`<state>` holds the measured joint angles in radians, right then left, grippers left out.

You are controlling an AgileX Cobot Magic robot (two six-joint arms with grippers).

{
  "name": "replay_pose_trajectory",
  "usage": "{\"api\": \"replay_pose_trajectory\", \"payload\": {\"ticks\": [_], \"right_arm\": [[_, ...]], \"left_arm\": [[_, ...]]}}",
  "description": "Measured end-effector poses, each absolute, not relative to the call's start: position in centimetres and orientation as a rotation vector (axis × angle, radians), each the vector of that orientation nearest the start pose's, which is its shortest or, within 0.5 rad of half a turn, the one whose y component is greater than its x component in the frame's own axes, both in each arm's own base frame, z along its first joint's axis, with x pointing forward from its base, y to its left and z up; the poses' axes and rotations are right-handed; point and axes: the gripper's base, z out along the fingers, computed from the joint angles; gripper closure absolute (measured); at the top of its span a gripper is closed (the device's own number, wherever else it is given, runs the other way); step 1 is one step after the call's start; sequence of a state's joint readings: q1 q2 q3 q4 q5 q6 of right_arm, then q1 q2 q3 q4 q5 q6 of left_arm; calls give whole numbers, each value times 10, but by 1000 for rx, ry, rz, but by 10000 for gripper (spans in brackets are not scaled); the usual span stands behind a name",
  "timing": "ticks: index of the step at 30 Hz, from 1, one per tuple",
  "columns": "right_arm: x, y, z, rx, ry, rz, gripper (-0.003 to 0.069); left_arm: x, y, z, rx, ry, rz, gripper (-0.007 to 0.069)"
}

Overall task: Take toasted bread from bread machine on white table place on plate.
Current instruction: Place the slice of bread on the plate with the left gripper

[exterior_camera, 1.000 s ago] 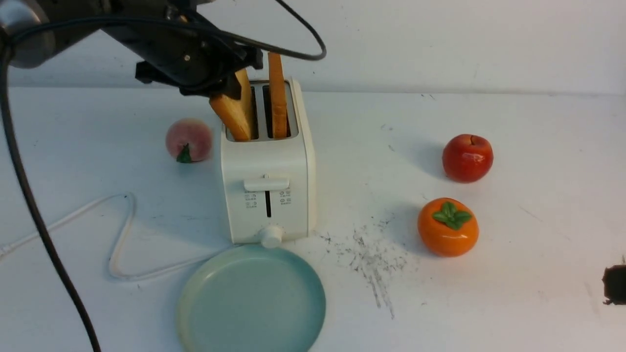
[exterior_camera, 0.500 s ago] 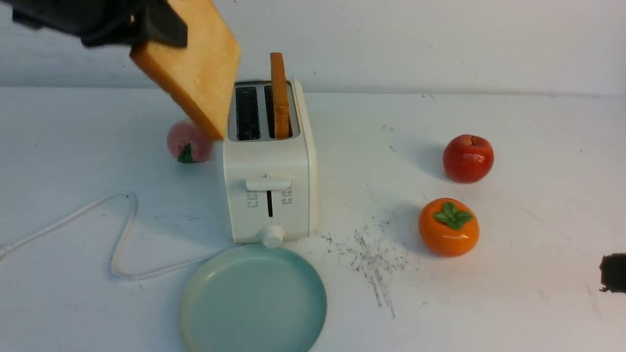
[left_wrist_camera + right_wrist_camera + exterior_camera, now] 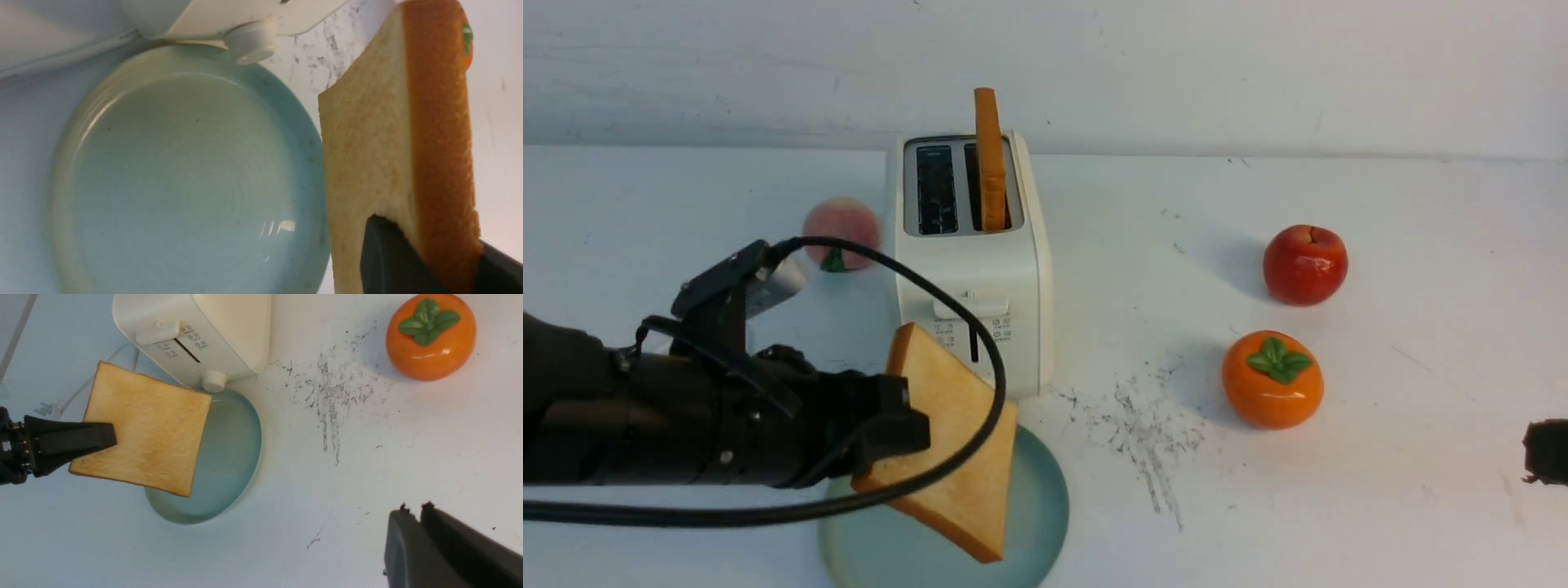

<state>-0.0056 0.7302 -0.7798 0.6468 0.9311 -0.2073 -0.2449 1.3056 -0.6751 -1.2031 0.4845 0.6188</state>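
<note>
Toast: golden-tan square toast slice (image 3: 960, 469), tilted, pinched by left gripper (image 3: 904, 420)
Plate: round pale teal plate (image 3: 1041, 500), just below and ahead of that gripper
Right gripper (image 3: 413, 512): pressed together, farther away

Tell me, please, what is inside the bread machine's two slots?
One slice of toasted bread stands upright in the bread machine's right slot; the left slot shows only darkness. The slice's lower part is hidden inside.

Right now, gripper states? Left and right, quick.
Left gripper: closed, holding a toast slice.
Right gripper: closed, holding nothing.
</note>
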Motion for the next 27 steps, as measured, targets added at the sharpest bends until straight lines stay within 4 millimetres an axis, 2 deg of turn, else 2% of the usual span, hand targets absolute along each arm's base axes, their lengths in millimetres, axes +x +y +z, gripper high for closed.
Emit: {"api": "replay_pose_trajectory", "payload": {"ticks": [6, 9, 13, 19, 21, 25, 27], "right_arm": [[123, 43, 346, -21, 2232, 678, 603], [123, 43, 346, -21, 2232, 678, 600], [123, 43, 346, -21, 2232, 678, 594], [123, 43, 346, -22, 2232, 678, 588], [123, 43, 346, -22, 2232, 678, 587], [123, 43, 346, -22, 2232, 678, 584], [123, 43, 346, -21, 2231, 678, 582]], "left_arm": [[247, -102, 220, -83, 2377, -894, 523], [254, -104, 203, -111, 2425, -892, 523], [256, -105, 193, -125, 2459, -888, 523], [256, -105, 191, -120, 2468, -887, 522], [256, -105, 191, -93, 2474, -877, 497], [255, -104, 190, -47, 2489, -853, 398], [253, -104, 189, -26, 2509, -849, 284]]}}
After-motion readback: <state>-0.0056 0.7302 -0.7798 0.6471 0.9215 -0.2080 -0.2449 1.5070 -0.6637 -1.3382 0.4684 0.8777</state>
